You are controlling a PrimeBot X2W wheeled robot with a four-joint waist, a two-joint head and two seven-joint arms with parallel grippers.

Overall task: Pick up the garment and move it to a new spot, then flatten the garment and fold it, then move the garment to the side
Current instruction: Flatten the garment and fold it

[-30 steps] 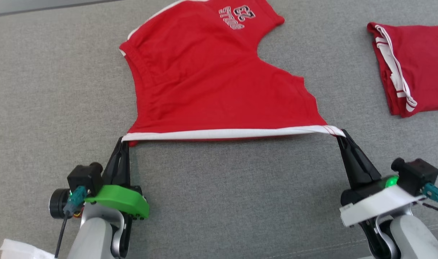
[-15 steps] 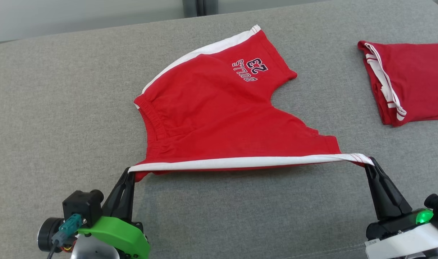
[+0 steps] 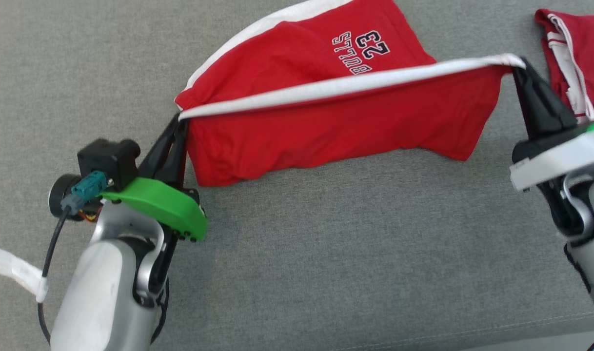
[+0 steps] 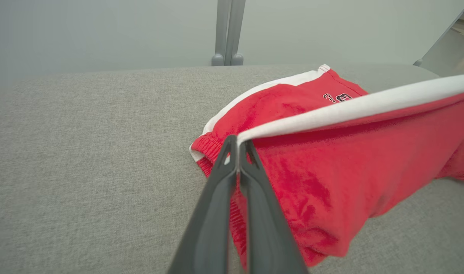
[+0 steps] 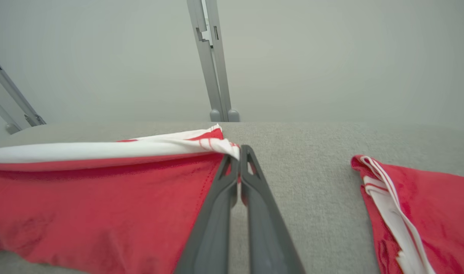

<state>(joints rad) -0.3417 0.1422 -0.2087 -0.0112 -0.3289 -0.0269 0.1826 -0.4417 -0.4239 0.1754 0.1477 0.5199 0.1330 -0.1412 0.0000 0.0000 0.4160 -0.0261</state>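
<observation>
Red shorts (image 3: 336, 122): one half is lifted and the other lies on the grey fabric surface (image 3: 326, 253) toward its far edge. The white side stripe (image 3: 346, 85) is stretched taut, its long axis running left to right between my tools. My left gripper (image 3: 181, 118) is clamped on the waistband end. My right gripper (image 3: 517, 66) is clamped on the leg-hem end, nearer the far edge. The resting leg, printed 23, lies just beyond the stripe. Judgement: the fold goes away from me, over it. A folded red garment (image 3: 567, 53) lies close beside the right gripper.
</observation>
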